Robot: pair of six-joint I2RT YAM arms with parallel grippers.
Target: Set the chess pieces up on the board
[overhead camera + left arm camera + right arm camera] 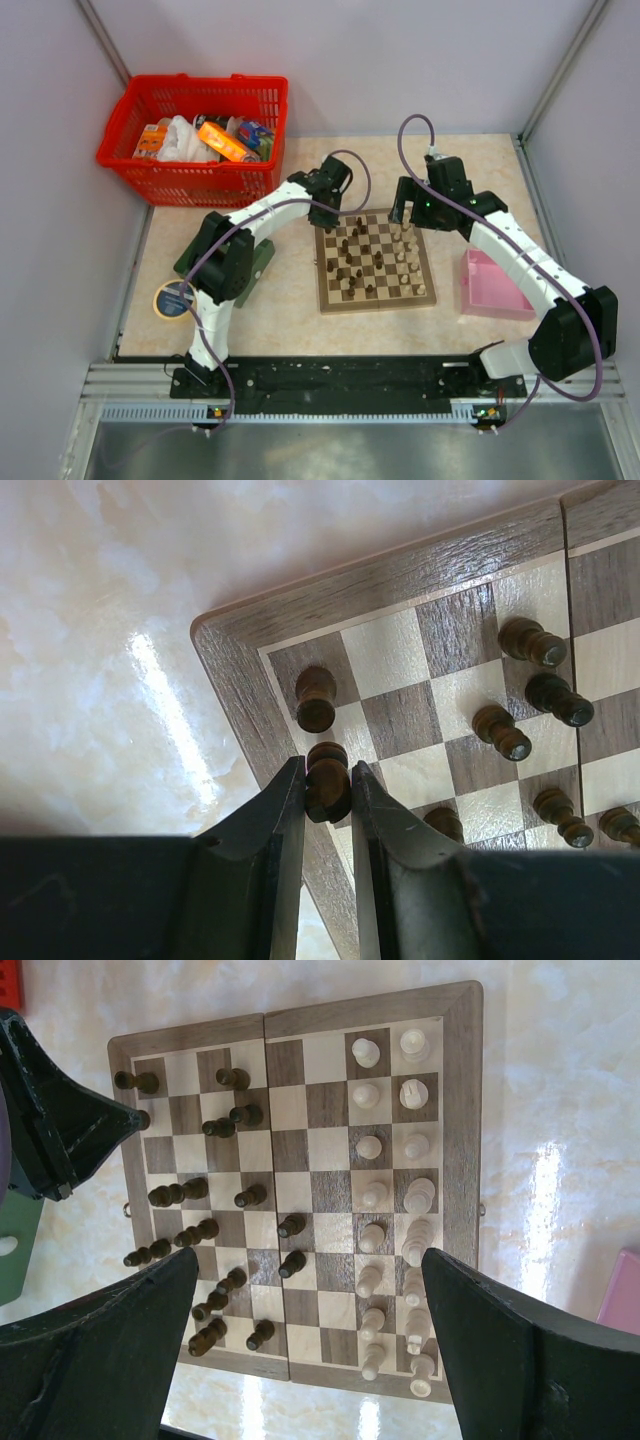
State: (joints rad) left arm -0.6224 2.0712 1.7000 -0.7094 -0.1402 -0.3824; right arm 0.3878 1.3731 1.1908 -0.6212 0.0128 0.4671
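The pale marbled counter [250,300] carries a red basket [195,125] full of packets at its far left corner. The board [376,262] lies flat near the middle of the counter, between the two arms, with a pink box [495,285] just beside its right edge.

The right hand [310,1258] hangs above the board with its fingers spread wide and nothing between them. Its camera looks straight down on nearly the whole playing field. The left hand [328,790] is down at the board's far left corner, clenched on a single dark piece [327,775], which stands upright between the two fingers. That piece is at the second square along the edge, just beside another dark figure on the corner square. Whether its base touches the wood cannot be told.

The cream pieces [400,1210] stand in two tidy lines along the board's right side, filling the two outer files. The dark pieces [200,1190] are spread unevenly over the left half, with two just past the fold. A few sit along the outer edge, others are bunched in pairs, and a couple stand close to the middle fold.
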